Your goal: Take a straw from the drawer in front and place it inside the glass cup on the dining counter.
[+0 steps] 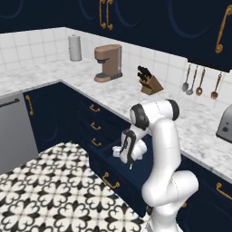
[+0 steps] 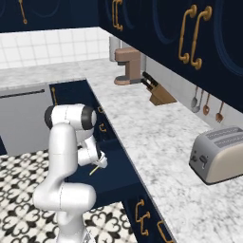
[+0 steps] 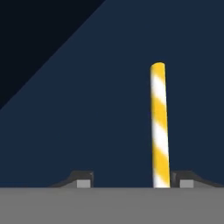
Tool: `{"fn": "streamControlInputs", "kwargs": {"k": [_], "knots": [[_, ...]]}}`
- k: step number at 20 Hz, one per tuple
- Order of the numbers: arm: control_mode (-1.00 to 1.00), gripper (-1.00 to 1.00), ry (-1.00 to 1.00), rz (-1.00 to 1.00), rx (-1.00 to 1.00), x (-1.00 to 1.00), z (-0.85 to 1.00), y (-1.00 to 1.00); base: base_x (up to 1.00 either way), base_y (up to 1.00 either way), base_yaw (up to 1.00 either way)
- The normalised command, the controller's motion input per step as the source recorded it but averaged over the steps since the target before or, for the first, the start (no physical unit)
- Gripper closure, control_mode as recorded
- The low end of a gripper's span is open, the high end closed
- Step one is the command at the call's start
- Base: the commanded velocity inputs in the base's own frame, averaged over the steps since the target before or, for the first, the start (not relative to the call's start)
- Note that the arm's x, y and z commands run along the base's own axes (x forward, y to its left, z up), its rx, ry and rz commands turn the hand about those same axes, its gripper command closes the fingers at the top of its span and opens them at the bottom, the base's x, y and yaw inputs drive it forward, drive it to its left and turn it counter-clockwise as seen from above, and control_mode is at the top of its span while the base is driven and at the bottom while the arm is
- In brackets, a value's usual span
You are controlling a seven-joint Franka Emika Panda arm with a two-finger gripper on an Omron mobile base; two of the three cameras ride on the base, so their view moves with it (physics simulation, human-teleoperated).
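Observation:
The wide navy drawer [image 1: 121, 189] with its curved brass handle [image 1: 110, 182] stands pulled out under the marble worktop. My gripper [image 1: 130, 166] [image 2: 100, 165] reaches down into it. In the hand view a yellow-and-white striped straw [image 3: 159, 127] lies on the dark drawer floor. It runs between my fingertips and sits right beside the right one [image 3: 186, 180], while the left fingertip [image 3: 83, 179] is well apart from it. My gripper [image 3: 134, 180] is open. The straw [image 2: 94, 170] pokes out just below the hand. The glass cup and the dining counter are out of view.
The marble worktop [image 2: 156, 142] overhangs the drawer's back. It carries a coffee machine [image 1: 108, 62], a knife block [image 1: 149, 84] and a toaster [image 2: 218, 154]. Narrower stacked drawers [image 1: 94, 124] sit left of the open drawer. A dishwasher [image 1: 16, 131] stands at far left, with patterned floor [image 1: 50, 190] in front.

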Motion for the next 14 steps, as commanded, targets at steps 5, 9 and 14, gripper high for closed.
{"fn": "streamControlInputs", "kwargs": {"k": [5,9,14], "knots": [[-1.00,1.00,-0.03,-0.12,0.00,0.01,-0.74,1.00,0.00,0.00,0.00],[-1.00,1.00,-0.16,-0.11,0.01,0.13,-0.95,1.00,0.00,0.00,0.00],[-1.00,1.00,-0.42,-0.05,0.09,0.07,-0.97,1.00,0.00,0.00,0.00]]}}
